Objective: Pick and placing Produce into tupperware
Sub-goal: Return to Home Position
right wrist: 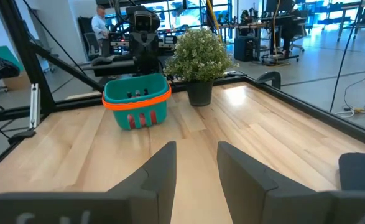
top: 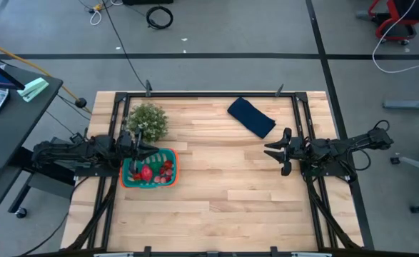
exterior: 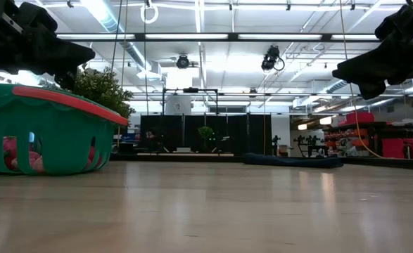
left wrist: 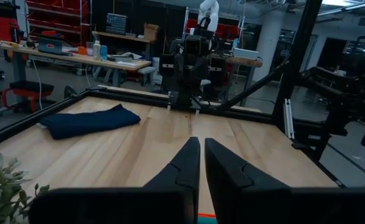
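Note:
The teal-green container with an orange rim stands on the table at the left, with several red and pink toy fruits inside. It also shows in the low view and the right wrist view. My left gripper is shut and empty, held above the container's far edge; its fingers show closed in the left wrist view. My right gripper is open and empty at the table's right side, above the wood.
A bushy grey-green potted plant stands just behind the container. A dark blue folded cloth lies at the far right-centre. The wooden table top is bare in the middle and near side. A person stands far off beyond the table.

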